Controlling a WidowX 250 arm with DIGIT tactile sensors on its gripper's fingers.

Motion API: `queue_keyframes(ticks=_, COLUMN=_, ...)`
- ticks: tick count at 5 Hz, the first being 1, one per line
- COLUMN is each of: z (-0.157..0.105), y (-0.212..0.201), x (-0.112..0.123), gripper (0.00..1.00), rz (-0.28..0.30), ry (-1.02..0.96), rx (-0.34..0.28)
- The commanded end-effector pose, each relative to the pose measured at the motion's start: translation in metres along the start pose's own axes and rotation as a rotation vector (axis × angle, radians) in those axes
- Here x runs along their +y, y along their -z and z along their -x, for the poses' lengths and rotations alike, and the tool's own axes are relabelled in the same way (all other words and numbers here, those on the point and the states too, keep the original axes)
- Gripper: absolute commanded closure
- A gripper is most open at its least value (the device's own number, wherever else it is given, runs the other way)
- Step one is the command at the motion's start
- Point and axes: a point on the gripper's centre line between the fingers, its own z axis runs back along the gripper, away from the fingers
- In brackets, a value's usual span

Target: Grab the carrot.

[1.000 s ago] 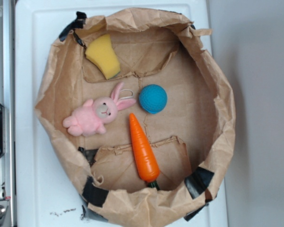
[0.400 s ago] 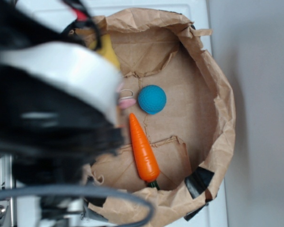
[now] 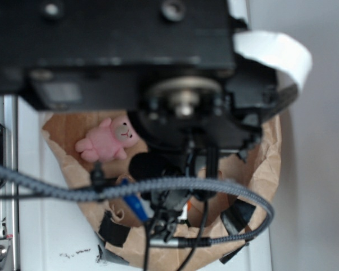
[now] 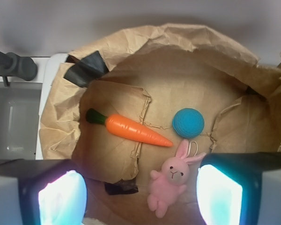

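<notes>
The carrot (image 4: 133, 131) is glossy orange with a dark green stem. It lies flat on the floor of the brown paper bag (image 4: 112, 56) in the wrist view, tip pointing right. My gripper (image 4: 137, 196) hangs high above the bag, open, its two glowing pads far apart at the bottom corners with nothing between them. The carrot lies well beyond the fingertips, apart from them. In the exterior view the arm's black body covers the carrot.
A pink plush bunny (image 4: 171, 183) lies between and below the pads. A blue ball (image 4: 188, 123) sits right of the carrot's tip. The bag's crumpled walls ring everything. The bunny (image 3: 107, 141) shows in the exterior view above the arm's cables (image 3: 158, 189).
The arm has swung in from the left over the bag and now blocks most of the exterior view. The carrot, ball and bunny have stayed in place.
</notes>
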Motion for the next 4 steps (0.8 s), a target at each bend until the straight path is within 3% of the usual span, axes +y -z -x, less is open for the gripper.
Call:
queue_keyframes(ticks=1, z=-0.007, y=-0.020, x=0.001, gripper=0.00, rz=-0.008, ry=-0.008, rx=-0.070)
queue_keyframes(ticks=2, z=-0.001, y=0.007, x=0.012, gripper=0.00, rz=-0.034, ry=0.175, rx=-0.110)
queue_keyframes(ticks=3, z=0.009, y=0.023, x=0.016, gripper=0.00, rz=-0.025, ry=0.318, rx=-0.150)
queue_keyframes(ticks=4, z=0.009, y=0.047, x=0.021, gripper=0.00, rz=-0.051, ry=0.390, rx=-0.137)
